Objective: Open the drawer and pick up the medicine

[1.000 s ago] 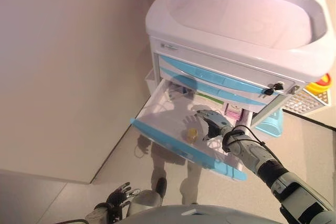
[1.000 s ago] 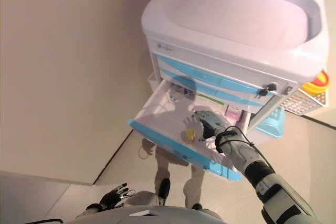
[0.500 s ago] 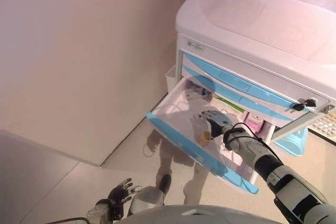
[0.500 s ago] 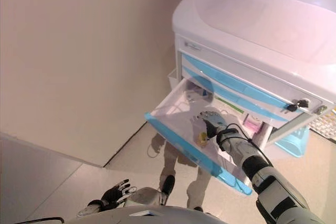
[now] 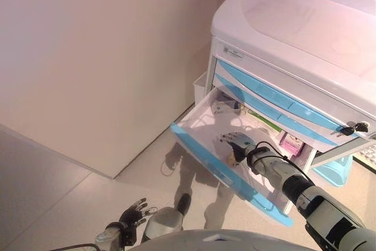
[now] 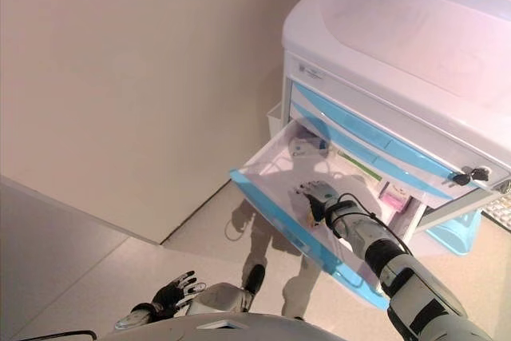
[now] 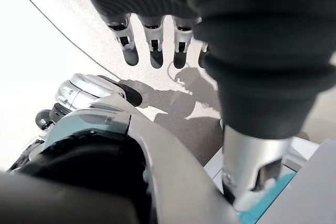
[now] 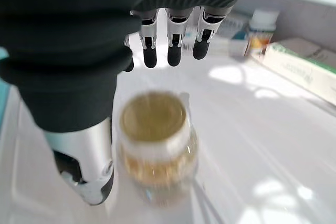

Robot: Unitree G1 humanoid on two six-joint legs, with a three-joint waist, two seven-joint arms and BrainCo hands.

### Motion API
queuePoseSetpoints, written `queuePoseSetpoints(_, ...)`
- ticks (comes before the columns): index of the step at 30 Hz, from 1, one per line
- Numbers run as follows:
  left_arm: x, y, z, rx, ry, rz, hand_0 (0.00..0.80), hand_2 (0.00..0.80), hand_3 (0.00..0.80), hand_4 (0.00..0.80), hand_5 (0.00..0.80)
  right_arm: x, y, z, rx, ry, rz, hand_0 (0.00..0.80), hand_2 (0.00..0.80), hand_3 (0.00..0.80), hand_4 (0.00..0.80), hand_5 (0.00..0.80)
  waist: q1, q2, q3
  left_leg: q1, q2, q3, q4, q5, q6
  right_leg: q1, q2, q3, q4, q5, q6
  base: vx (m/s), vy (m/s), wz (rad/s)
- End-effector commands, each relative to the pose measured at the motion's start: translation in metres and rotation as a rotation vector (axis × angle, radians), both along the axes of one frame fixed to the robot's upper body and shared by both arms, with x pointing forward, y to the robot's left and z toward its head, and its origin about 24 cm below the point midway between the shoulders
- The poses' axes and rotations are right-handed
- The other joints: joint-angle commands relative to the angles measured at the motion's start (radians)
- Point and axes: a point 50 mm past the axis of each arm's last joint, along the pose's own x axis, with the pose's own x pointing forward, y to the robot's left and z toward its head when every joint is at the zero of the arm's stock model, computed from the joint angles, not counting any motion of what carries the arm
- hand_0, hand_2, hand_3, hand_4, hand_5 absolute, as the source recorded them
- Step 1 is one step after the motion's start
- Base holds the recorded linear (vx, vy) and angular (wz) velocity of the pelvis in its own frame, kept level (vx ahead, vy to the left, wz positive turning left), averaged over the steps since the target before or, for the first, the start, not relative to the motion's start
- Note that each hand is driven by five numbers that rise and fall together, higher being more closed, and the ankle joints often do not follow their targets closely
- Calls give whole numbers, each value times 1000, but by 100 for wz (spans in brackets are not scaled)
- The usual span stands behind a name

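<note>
While the drawer [image 5: 202,123] stands pulled out of the cart [image 5: 305,33], right hand [image 5: 239,143] reaches inside, fingers straight and spread over a small yellow bottle [image 8: 156,153], seemingly not gripping it, left hand [image 5: 130,216] hanging low, fingers relaxed.

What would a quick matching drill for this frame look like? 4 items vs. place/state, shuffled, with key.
1. right hand
2. left hand
3. yellow-capped bottle
4. pink box

A. at the drawer's back right corner
B. fingers straight, over the bottle in the drawer
C. at the robot's side, away from the cart
D. upright on the drawer floor, under the open hand

Pairs: 1-B, 2-C, 3-D, 4-A
</note>
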Motion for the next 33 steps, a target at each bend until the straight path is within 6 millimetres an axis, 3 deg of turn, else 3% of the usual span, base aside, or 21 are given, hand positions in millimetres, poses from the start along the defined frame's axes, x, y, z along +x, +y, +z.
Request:
queuePoseSetpoints(1,-5,-5,-4,25,40,-109,0,0,0,0,0,17,21,18,8,-70,65,0,0,0,0,0,34,-20,-11,34,15,33,19,-111,-38,-67,-55,30,94,32,30,9,-14,8)
queuePoseSetpoints(18,-2,-5,-2,16,31,-144,0,0,0,0,0,13,-4,4,-59,-111,-122,0,0,0,0,0,37,-1,-9,9,5,30,27,-89,-25,-83,-62,13,93,58,31,-13,8,2)
queuePoseSetpoints(33,-1,-9,-4,14,37,-151,0,0,0,0,0,11,-8,-1,-47,-125,-188,0,0,0,0,0,32,4,-15,13,4,30,22,-89,-25,-81,-62,14,89,60,31,0,0,0)
